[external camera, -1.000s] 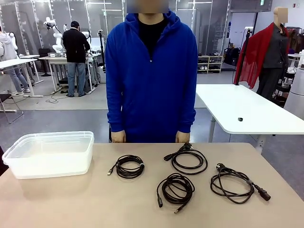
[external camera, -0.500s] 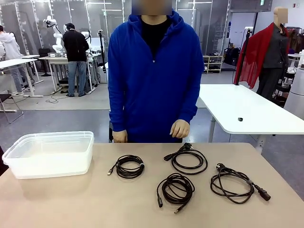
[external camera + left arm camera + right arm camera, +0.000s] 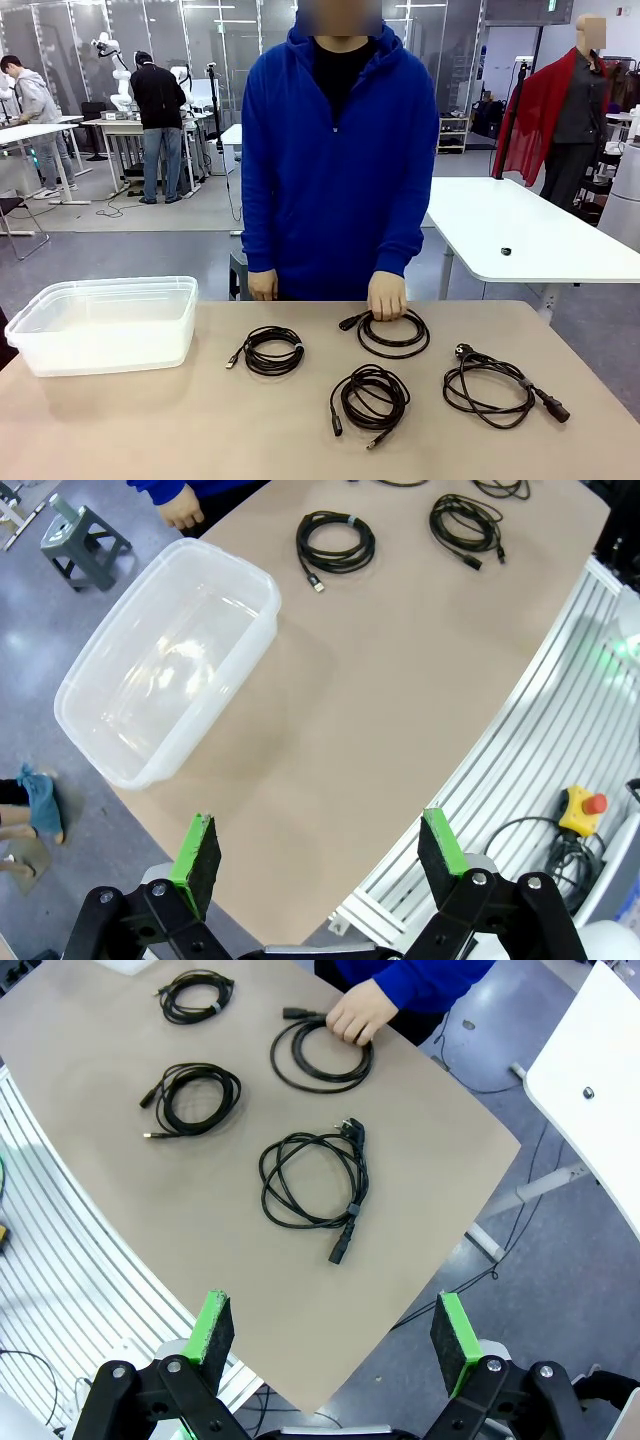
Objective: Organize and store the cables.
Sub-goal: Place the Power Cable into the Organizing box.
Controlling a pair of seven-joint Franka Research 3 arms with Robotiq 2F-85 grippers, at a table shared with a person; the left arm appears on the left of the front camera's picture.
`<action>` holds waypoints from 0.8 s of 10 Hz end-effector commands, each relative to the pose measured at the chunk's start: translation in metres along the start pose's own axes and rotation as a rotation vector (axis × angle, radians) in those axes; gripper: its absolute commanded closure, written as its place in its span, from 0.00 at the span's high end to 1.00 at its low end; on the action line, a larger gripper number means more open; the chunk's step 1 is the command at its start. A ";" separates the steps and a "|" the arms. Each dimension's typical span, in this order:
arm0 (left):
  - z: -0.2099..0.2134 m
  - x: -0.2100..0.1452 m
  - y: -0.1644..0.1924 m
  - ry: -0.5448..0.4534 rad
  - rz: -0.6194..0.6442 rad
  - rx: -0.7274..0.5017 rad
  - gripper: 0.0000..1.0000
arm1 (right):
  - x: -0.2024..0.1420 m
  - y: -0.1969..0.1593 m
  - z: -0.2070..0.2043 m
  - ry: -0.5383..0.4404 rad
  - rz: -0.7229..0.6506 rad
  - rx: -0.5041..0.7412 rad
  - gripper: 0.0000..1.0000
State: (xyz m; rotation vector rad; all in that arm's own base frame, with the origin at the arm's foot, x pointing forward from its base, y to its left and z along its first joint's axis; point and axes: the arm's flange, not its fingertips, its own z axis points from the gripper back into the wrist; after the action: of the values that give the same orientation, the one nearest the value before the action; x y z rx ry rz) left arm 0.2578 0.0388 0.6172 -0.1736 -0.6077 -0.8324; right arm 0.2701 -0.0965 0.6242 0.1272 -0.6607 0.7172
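Your left fingers [image 3: 199,855] and right fingers [image 3: 213,1330] stand spread wide, holding nothing, above the counter [image 3: 150,430]. Four black cables lie coiled on it, apart from one another: a small coil [image 3: 272,351], a near coil [image 3: 372,396], a power cord [image 3: 490,390] at the right, and a far coil [image 3: 394,336] with the person's hand [image 3: 387,295] resting on it. The clear plastic bin [image 3: 100,290] sits at the left.

- Clear plastic tub [image 3: 100,350] at the left end of the tan table [image 3: 150,430].
- Person in a blue hoodie [image 3: 340,170] at the table's far edge.
- White table [image 3: 520,235] beyond its far right corner.
- Grey stool [image 3: 85,545] on the floor past its far edge.
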 end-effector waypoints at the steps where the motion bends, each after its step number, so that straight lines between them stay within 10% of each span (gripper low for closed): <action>1: 0.000 0.000 0.000 0.000 0.000 0.000 1.00 | 0.000 0.000 0.000 0.000 0.001 0.000 1.00; 8: 0.000 0.000 0.000 0.000 0.000 0.000 1.00 | 0.018 -0.035 -0.065 0.162 -0.193 0.023 1.00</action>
State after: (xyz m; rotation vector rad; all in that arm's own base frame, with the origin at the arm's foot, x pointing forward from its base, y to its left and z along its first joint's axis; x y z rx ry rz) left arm 0.2579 0.0388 0.6172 -0.1737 -0.6072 -0.8323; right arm 0.3219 -0.0926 0.5829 0.1524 -0.5131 0.6012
